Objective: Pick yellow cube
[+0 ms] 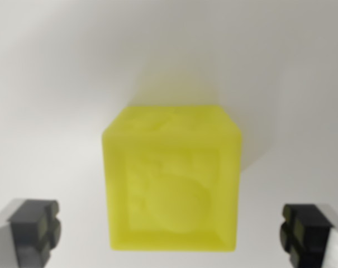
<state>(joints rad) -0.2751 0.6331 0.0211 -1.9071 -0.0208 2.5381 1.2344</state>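
The yellow cube (172,178) sits on a plain white surface (57,84) (blurred) between the spread-apart claw (171,230) fingers.

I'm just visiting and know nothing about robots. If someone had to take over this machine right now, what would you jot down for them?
Gripper: open, with one dark fingertip at the wrist view's left and the other at its right; neither touches anything.
Yellow cube: sits on the white surface, between the fingertips with a clear gap on both sides. It has a raised pattern on its face; the picture is too blurred to say what.
Done: the gripper is lined up around the cube.
Left: probably lower if needed, close on the cube, then lift it.
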